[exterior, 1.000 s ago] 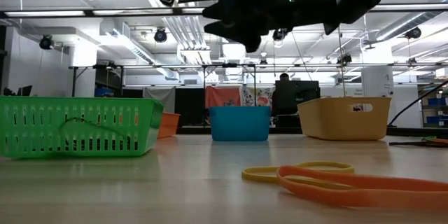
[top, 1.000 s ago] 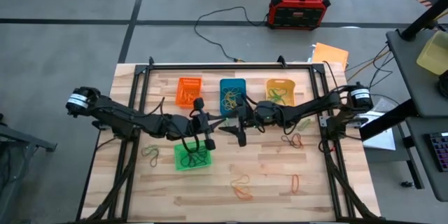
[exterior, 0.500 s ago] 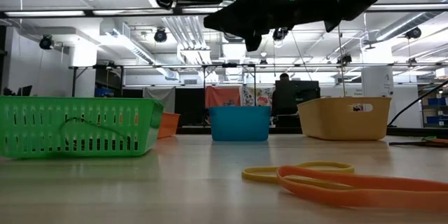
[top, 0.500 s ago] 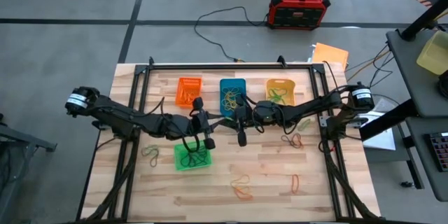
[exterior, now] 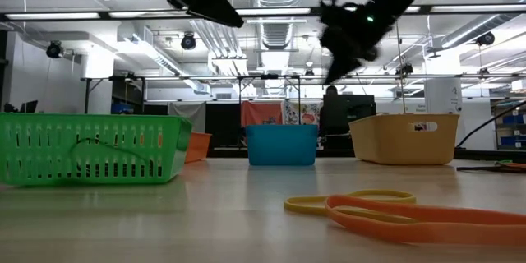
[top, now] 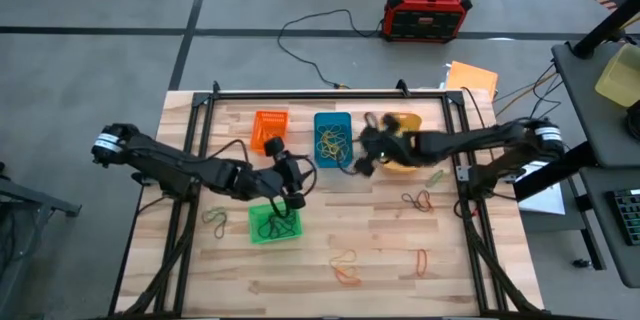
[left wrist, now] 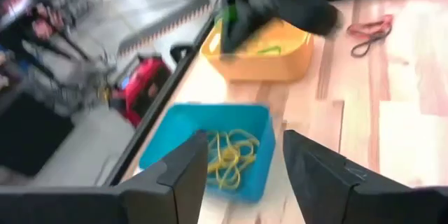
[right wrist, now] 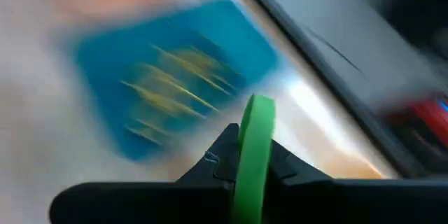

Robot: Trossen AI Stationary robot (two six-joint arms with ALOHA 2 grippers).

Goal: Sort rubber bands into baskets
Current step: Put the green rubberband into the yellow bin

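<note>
Right gripper (right wrist: 253,175) clamped on a green rubber band (right wrist: 253,155) beside the blue basket (top: 332,137), left gripper (left wrist: 241,175) spread apart

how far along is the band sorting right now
Partly done. The blue basket, yellow basket and green basket already hold bands. In hand: the right pincer is shut on a green band near the blue and yellow baskets; the left pincer is open. Left: loose bands on the table, like the orange one.
</note>
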